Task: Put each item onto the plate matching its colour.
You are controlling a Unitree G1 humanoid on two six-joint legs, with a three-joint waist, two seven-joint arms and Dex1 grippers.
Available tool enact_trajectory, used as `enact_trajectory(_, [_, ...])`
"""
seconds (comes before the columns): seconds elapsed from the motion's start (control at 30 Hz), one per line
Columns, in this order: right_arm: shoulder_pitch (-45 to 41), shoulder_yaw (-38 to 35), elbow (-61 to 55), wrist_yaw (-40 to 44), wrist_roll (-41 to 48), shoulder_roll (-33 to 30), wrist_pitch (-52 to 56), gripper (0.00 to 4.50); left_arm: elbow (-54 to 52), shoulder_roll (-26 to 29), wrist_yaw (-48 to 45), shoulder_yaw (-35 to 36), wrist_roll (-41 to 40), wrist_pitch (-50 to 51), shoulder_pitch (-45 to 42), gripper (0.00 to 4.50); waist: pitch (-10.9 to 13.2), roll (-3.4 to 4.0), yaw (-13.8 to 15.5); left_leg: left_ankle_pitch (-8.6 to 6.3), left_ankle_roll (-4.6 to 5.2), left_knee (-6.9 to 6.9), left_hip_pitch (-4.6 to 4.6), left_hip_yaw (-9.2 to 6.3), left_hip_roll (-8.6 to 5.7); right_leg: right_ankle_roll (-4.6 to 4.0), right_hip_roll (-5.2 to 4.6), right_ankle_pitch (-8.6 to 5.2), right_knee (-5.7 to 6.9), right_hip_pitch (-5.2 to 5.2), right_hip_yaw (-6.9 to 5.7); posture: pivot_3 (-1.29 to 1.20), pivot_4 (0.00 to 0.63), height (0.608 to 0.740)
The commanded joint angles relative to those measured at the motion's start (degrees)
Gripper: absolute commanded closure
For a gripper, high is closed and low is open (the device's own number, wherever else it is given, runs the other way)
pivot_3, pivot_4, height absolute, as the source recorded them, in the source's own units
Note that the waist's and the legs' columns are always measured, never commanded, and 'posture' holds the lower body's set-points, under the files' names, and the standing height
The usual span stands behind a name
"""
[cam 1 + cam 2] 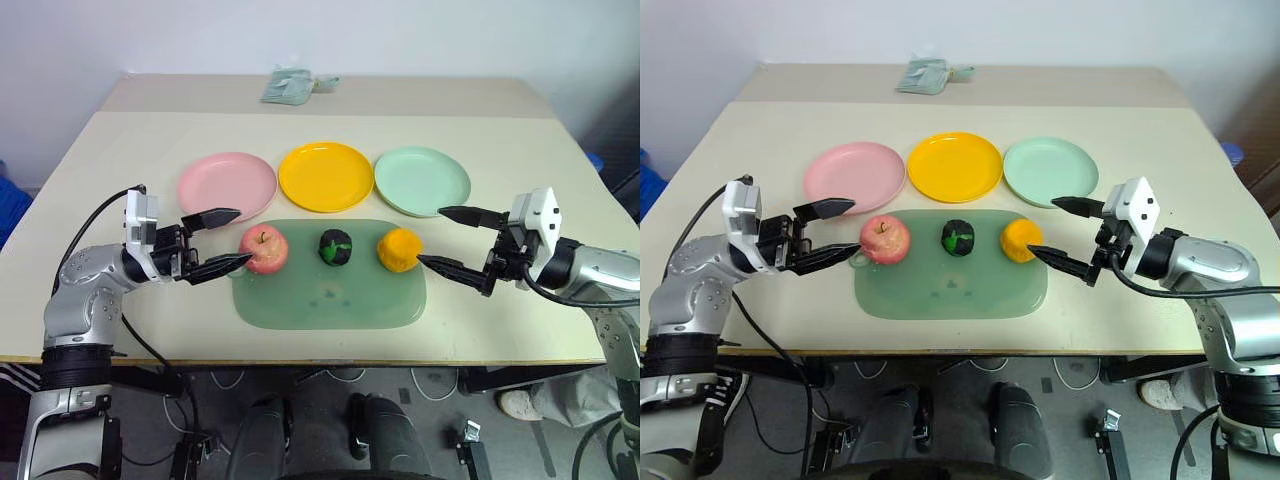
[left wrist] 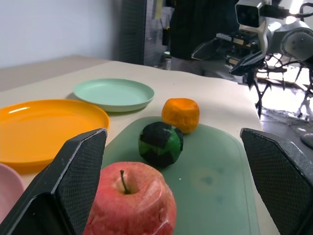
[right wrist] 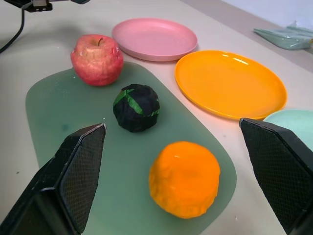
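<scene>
1. The table point(image 1: 120, 300) gives me plenty of bare top: wide margins at the left and right of the frame, and a strip along the bottom edge where the drop is the thing to mind. Only a small crumpled packet point(image 1: 296, 84) sits up top, well out of my way.

2. The green mat point(image 1: 330, 295) lies centre frame, below the row of plates. It looks thin and smooth — I judge round fruit could roll on it if nudged.

3. The pink plate point(image 1: 227, 186), yellow plate point(image 1: 325, 176) and mint plate point(image 1: 421, 180) run left to right above the mat, all bare. They look glossy and shallow, so I would set fruit down gently in the middle, not drop it.

4. The apple point(image 1: 264, 249) sits at the mat's upper left corner. It is probably firm and the heaviest, with waxy skin; I'd take it across its widest part.

5. The orange point(image 1: 399, 249) sits on the mat's upper right. It is likely firm with a slightly rough skin — an easier hold, again at the equator.

6. The dark green ball point(image 1: 335, 247) lies between them, smallest and likely light.

7. My left gripper point(image 1: 225, 240) is spread wide with one tip beside the apple; my right gripper point(image 1: 450, 240) is spread wide just right of the orange. Neither holds anything.
</scene>
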Motion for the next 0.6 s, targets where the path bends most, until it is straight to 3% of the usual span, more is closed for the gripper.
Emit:
enact_trajectory(0.03, [1.6, -2.0, -3.9, -1.5, 0.3, 0.3, -0.2, 0.03, 1.3, 1.1, -1.6, -0.1, 0.2, -0.7, -2.0, 0.00, 0.0, 0.00, -0.1, 0.00, 0.00, 0.00, 0.00, 0.00, 0.00, 0.00, 0.00, 0.00, 0.00, 0.00, 0.00, 0.00, 0.150, 0.740])
enact_trajectory(0.4, [0.1, 1.0, -4.8, -4.9, -1.0, 3.1, -1.6, 0.03, 5.2, 3.3, -4.0, 1.2, -0.2, -0.5, -6.2, 0.00, 0.0, 0.00, -0.3, 0.00, 0.00, -0.01, 0.02, 0.01, 0.02, 0.02, 0.04, 0.01, 0.02, -0.02, 0.00, 0.00, 0.150, 0.740])
enact_trajectory(0.6, [-1.5, 2.2, -6.7, -5.1, 2.8, 3.3, 3.9, 0.03, 6.9, 5.1, -2.9, 4.2, -3.2, 3.5, -7.5, 0.00, 0.0, 0.00, -0.1, 0.00, 0.00, 0.00, 0.00, 0.00, 0.02, 0.01, 0.02, 0.01, 0.02, -0.02, 0.00, 0.00, 0.150, 0.740])
